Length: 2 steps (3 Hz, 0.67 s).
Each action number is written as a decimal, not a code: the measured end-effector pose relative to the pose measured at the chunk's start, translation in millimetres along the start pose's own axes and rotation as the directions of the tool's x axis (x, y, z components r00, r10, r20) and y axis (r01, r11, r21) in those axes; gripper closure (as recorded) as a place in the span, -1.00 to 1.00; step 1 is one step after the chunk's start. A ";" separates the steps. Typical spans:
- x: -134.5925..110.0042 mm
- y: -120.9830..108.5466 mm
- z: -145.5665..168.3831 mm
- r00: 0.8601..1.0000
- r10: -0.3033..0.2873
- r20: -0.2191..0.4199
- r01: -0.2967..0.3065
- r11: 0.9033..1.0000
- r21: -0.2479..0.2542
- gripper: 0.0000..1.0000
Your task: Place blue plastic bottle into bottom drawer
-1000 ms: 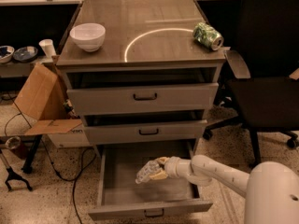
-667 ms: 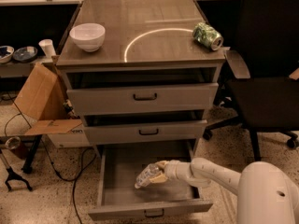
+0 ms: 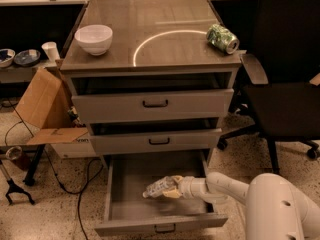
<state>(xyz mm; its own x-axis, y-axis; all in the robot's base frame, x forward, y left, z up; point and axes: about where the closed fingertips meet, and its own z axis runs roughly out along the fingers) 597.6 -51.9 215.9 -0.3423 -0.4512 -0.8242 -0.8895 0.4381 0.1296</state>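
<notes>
The bottom drawer (image 3: 150,223) of the grey cabinet is pulled wide open. My gripper (image 3: 169,187) reaches into it from the right on a white arm. It is opening around the blue plastic bottle (image 3: 157,187), which lies on its side, cap end pointing left, low over the drawer floor. I cannot tell whether the bottle touches the floor.
A white bowl (image 3: 93,38) and a green patterned can (image 3: 222,38) on its side sit on the cabinet top (image 3: 155,34). The two upper drawers (image 3: 152,105) are slightly open. A black office chair (image 3: 285,84) stands at the right, a cardboard box (image 3: 42,109) and cables at the left.
The gripper with the bottle has dropped slightly lower into the drawer. Nothing else has moved.
</notes>
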 end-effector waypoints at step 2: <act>12.6 1.4 -2.8 0.998 0.066 -0.013 -0.066 0.998 -0.018 -1.00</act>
